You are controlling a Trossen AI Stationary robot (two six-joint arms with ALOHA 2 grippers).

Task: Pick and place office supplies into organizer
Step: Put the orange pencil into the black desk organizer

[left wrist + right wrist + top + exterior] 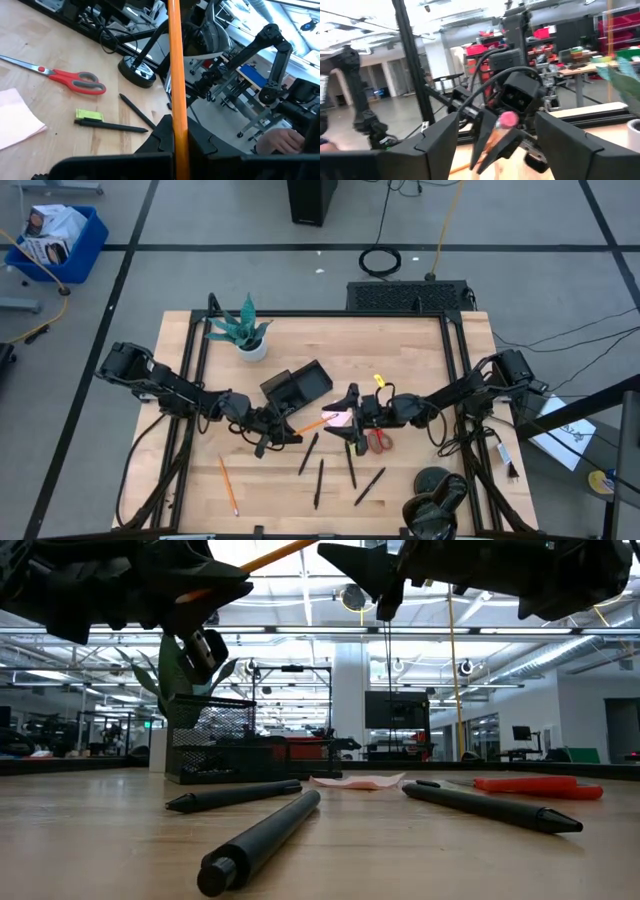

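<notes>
My left gripper (272,430) is shut on an orange pencil (315,423) held above the table, in front of the black organizer (297,388). The pencil's pink eraser end (507,119) points at my right gripper (347,418). That gripper is open, with one finger on either side of the eraser end and clear of it. Below lie the pink sticky pad (338,418) and the red-handled scissors (378,441). Several black pens (319,483) and a second orange pencil (228,485) lie flat nearer the front edge. My left gripper pinches the orange pencil between its two fingers at the shaft (175,145), toward the end away from the eraser. The fingers come roughly level from the table's left. The pencil sticks forward out of them, slanting slightly up, lifted clear of the table.
A potted green plant (245,332) stands behind the organizer. A yellow tag hangs on my right gripper's cable; a yellow-green bit (379,381) lies beside a pen (112,126). A dark round object (437,483) sits at the front right. Bare wood shows at the front left.
</notes>
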